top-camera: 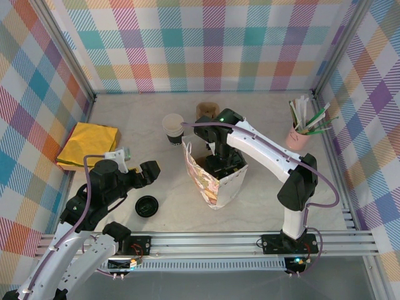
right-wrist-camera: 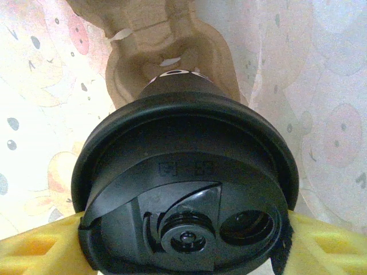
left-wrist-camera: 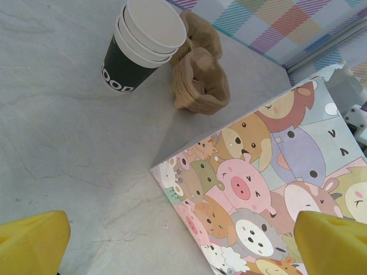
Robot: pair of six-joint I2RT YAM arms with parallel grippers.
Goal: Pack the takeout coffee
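The takeout coffee point(right-wrist-camera: 183, 189) shows its round black lid close to the right wrist camera, with its black band below. My right gripper point(right-wrist-camera: 183, 255) is shut on it, one yellow finger point(right-wrist-camera: 40, 246) on each side of the lid. It hangs inside the cartoon-animal paper bag point(top-camera: 209, 181), over a brown pulp carrier point(right-wrist-camera: 163, 51) at the bag's bottom. From above, the right gripper point(top-camera: 220, 164) reaches into the bag's open top and hides the cup. My left gripper point(top-camera: 149, 174) stands open left of the bag point(left-wrist-camera: 258, 189), holding nothing.
A stack of open white cups point(top-camera: 173, 127) and brown pulp carriers point(top-camera: 207, 111) stand behind the bag. A loose black lid point(top-camera: 147, 206) lies front left. Yellow napkins point(top-camera: 87, 145) are at the far left. A pink cup of stirrers point(top-camera: 300, 132) stands at the right.
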